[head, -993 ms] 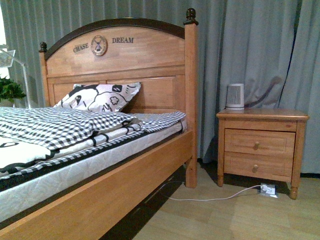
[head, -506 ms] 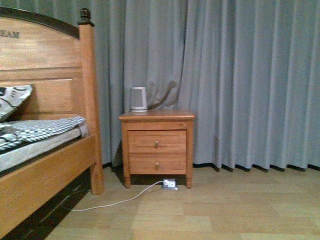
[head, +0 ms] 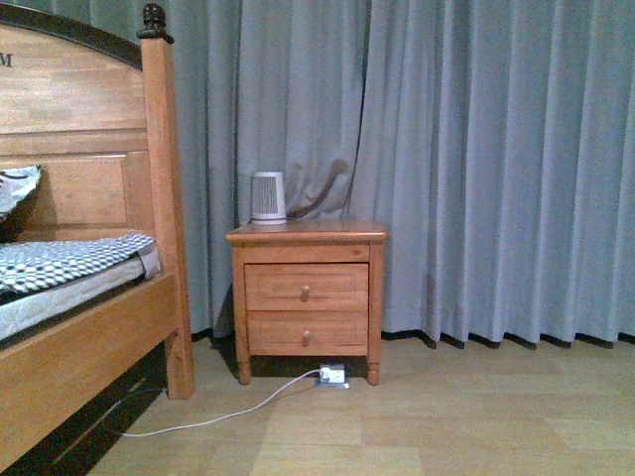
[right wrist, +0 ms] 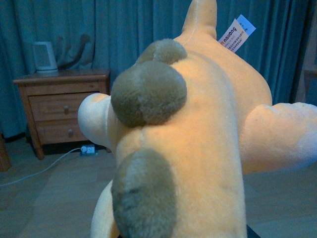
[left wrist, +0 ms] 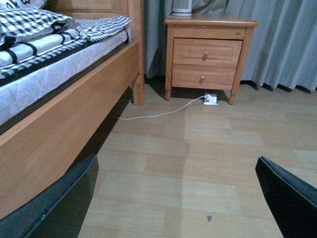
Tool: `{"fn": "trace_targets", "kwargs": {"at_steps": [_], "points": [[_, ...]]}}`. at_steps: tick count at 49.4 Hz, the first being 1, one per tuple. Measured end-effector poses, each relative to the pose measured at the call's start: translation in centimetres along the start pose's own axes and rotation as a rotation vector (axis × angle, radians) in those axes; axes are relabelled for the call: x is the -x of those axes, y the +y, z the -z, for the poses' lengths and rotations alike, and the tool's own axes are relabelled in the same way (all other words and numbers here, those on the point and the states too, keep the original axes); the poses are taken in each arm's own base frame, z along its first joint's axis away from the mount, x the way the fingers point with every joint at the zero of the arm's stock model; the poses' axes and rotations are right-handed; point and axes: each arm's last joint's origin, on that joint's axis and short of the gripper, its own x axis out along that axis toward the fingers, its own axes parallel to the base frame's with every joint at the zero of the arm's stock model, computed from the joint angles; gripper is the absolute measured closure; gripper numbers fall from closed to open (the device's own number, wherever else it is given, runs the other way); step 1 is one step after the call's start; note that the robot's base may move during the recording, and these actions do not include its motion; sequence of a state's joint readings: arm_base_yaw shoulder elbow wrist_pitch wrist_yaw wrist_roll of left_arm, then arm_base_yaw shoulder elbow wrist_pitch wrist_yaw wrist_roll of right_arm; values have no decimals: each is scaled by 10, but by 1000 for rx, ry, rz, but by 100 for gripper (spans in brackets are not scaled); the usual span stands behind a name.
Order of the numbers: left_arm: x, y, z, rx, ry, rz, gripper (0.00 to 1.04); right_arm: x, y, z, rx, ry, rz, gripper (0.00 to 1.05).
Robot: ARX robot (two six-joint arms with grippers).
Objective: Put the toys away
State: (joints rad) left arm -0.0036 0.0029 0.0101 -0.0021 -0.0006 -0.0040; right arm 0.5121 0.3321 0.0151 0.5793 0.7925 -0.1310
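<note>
The orange-yellow plush toy [right wrist: 198, 129], with brown patches and a white tag, fills the right wrist view. My right gripper is shut on it; its fingers are hidden behind the plush. My left gripper [left wrist: 178, 198] is open and empty above the wooden floor, and its two black fingers [left wrist: 64, 203] show at the picture's lower corners. Neither gripper nor the toy shows in the front view.
A wooden nightstand [head: 306, 297] with two drawers stands against grey curtains [head: 476, 169], with a small white device [head: 268, 196] on top. A white cable and power strip [head: 332, 375] lie on the floor. The bed [head: 79, 297] is at the left.
The front view has swung to the right: the bed and pillow have slid out to the left, and the nightstand now sits near the middle.
</note>
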Motion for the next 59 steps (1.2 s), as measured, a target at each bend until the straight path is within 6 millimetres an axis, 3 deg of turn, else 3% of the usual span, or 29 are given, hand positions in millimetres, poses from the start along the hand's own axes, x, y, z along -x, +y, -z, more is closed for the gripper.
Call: {"fn": "trace_targets", "kwargs": {"at_steps": [59], "points": [[0, 0, 0, 0, 0, 0, 6, 0, 0, 0, 1, 1, 0, 97]]}}
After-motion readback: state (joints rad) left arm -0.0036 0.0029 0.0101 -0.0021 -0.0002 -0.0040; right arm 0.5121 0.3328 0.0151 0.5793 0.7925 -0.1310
